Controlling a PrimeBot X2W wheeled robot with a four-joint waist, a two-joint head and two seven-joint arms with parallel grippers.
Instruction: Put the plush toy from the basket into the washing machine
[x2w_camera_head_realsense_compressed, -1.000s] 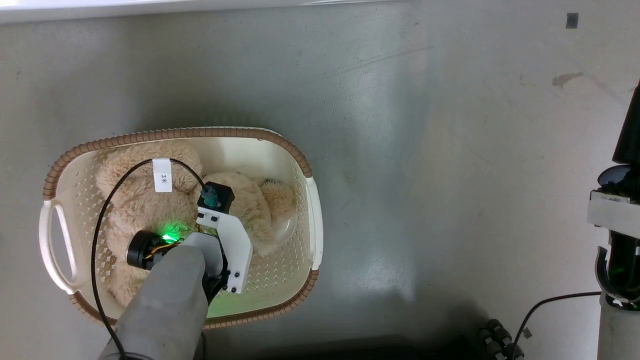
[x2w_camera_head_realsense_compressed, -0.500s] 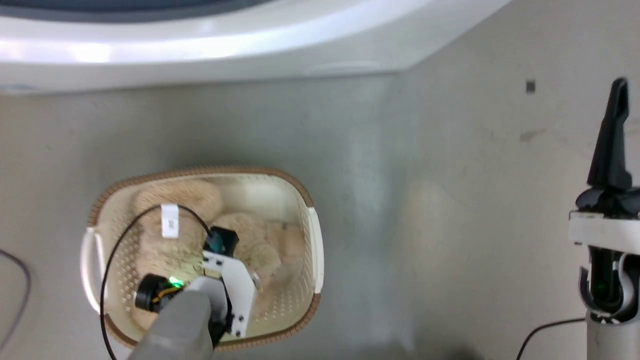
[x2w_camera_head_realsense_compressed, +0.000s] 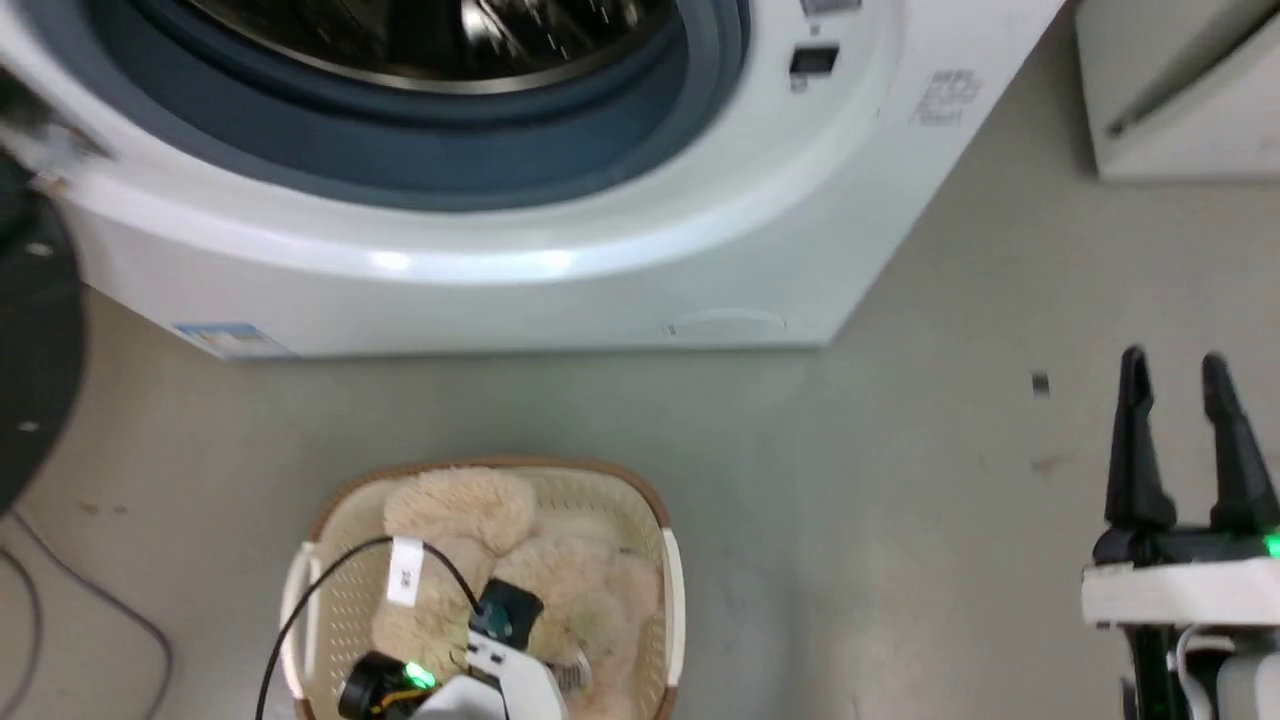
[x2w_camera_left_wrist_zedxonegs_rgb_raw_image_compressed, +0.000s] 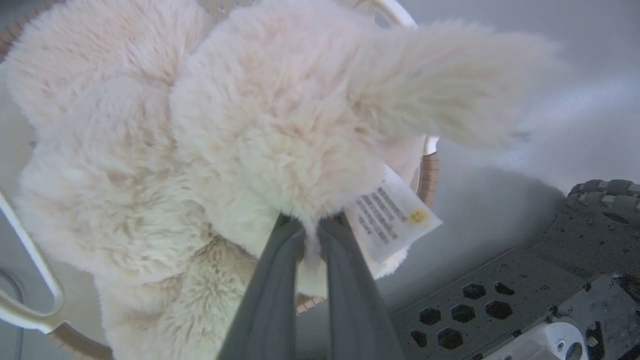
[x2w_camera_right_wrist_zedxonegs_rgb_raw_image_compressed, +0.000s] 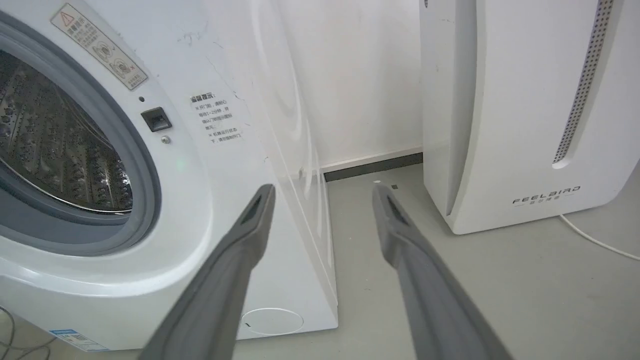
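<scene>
The toy (x2w_camera_head_realsense_compressed: 460, 510) is being lifted out of the basket (x2w_camera_head_realsense_compressed: 672, 600). Our left claw (x2w_camera_left_wrist_zedxonegs_rgb_raw_image_compressed: 311, 225) is pinching a tuft of its long pile beside the white tag (x2w_camera_left_wrist_zedxonegs_rgb_raw_image_compressed: 395, 220), and one limb reaches out past the rim. We judge the step in hand to be the lift out. A pinch of fur alone may slip on something this bulky, so we should raise it slowly and straight up until the limbs clear the rim, watching that the basket does not come along. Then we carry it to the washer (x2w_camera_head_realsense_compressed: 620, 270), whose drum (x2w_camera_head_realsense_compressed: 450, 40) stands open just beyond. Our right claw (x2w_camera_head_realsense_compressed: 1173, 365) is spread and empty, free to support the toy from below. The basket sits on a grey floor (x2w_camera_head_realsense_compressed: 860, 480), and a second white appliance (x2w_camera_right_wrist_zedxonegs_rgb_raw_image_compressed: 525, 125) stands by the wall beside the washer.
</scene>
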